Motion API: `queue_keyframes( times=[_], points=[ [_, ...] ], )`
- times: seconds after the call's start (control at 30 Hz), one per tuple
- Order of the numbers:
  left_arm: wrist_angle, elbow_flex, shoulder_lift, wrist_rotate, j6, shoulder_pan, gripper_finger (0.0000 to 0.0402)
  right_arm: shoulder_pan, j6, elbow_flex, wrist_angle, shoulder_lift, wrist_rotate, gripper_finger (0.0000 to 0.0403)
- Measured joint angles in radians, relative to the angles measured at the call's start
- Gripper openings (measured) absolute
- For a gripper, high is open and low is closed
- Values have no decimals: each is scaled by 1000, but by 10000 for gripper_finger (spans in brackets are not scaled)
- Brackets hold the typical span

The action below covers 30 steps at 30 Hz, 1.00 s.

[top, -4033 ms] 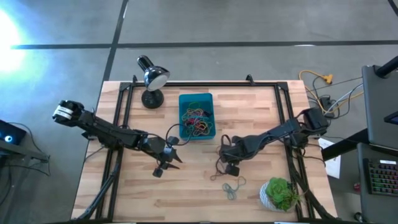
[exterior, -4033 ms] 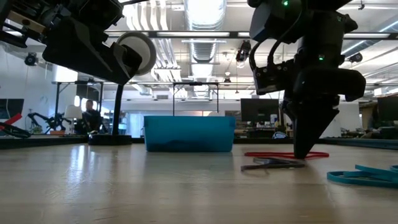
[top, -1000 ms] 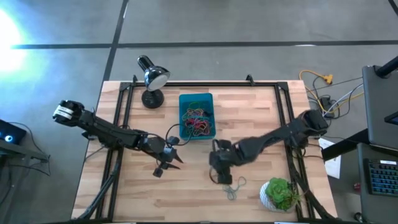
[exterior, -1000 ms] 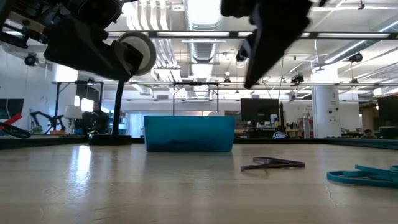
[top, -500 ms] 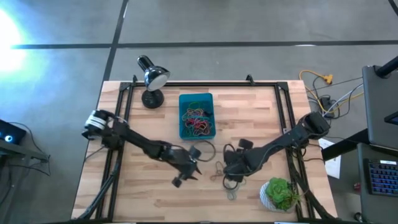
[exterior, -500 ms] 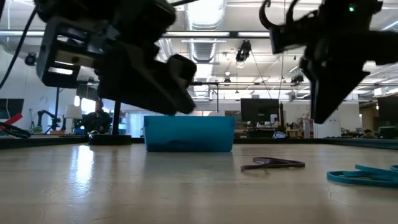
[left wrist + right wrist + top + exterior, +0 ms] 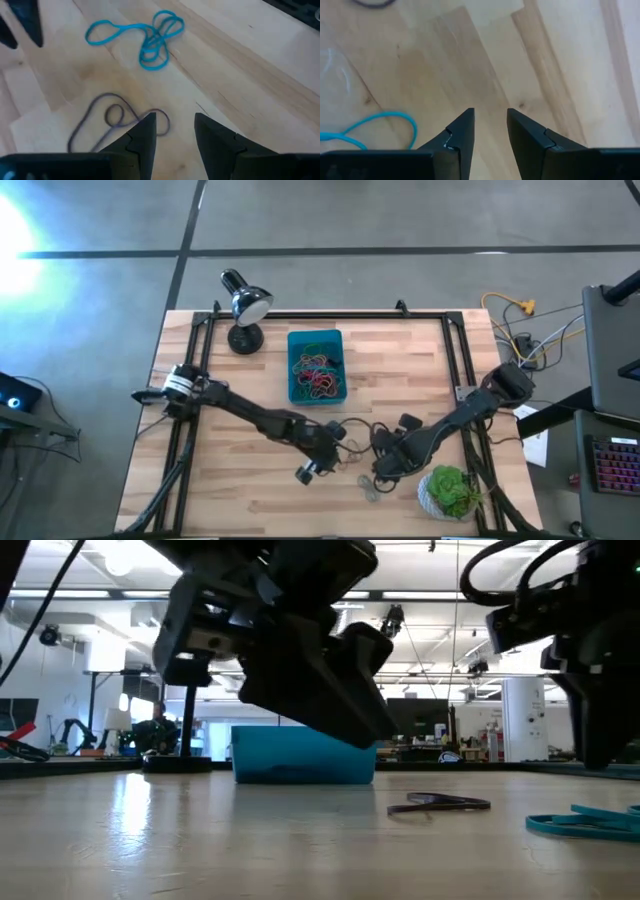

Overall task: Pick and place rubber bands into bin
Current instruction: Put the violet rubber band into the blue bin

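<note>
From above, the bin (image 7: pixel 317 367) holds a tangle of rubber bands (image 7: pixel 314 374) beside a black lamp (image 7: pixel 243 310); a plant (image 7: pixel 452 491) stands near the right gripper (image 7: pixel 382 470). Low down, a dark band (image 7: pixel 438 803) lies on the table (image 7: pixel 200 840). The left gripper (image 7: pixel 174 131) hangs parted and empty over the dark band, blue bands (image 7: pixel 150 37) beyond. The right gripper's jaws stand slightly apart, holding nothing.
</note>
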Motion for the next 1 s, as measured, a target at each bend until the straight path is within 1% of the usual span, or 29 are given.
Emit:
queue_keyframes(
  times=[0.2,0.27,0.8,1.0],
  points=[
    [-61,78,56,-1,21,9,118,30,54,-9,-1,-3,0,106],
    [-53,101,83,0,32,9,118,33,65,-11,-1,-3,0,103],
    [-55,148,170,10,24,9,118,35,69,-15,-1,-4,5,78],
    [-51,158,188,16,-30,22,118,35,87,-15,0,-4,11,69]
  ],
)
